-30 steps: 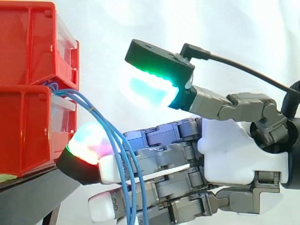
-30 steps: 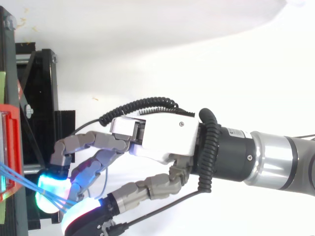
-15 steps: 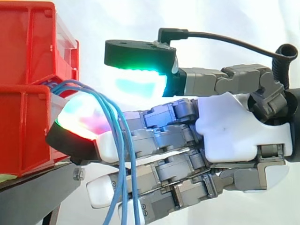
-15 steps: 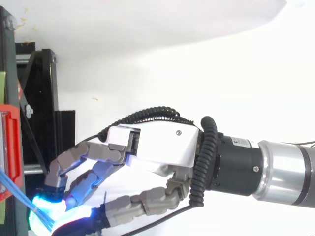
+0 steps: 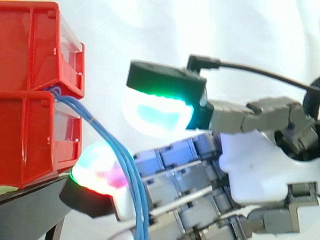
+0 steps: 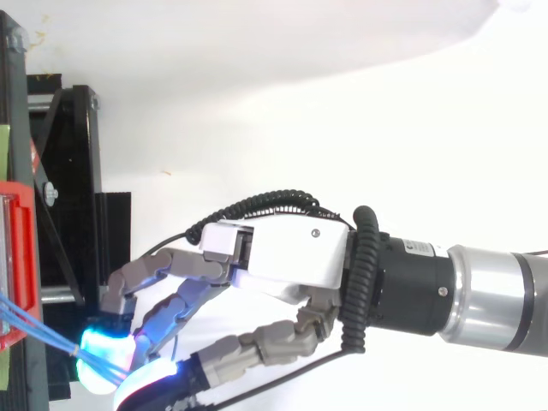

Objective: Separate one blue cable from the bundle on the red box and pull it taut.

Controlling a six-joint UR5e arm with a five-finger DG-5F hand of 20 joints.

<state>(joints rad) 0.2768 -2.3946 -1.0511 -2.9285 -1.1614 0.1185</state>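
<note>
A white curtain [image 5: 200, 30] backs two stacked red bins [image 5: 30, 55] on a black stand [image 6: 68, 154]. The blue cables [image 5: 140, 200] leave the gap between the bins as a bundle, arc down to the right and fall across the hand [image 5: 260, 165], just behind its lowest glowing fingertip [image 5: 97, 170]. The hand is released: its fingers reach nearly straight toward the bins (the cables merely lie against them), and the thumb pad [image 5: 157, 112], green and cyan, hovers above, apart from the cables. From above, the strands run slantwise from the bin to the cyan fingertips [image 6: 107, 355].
</note>
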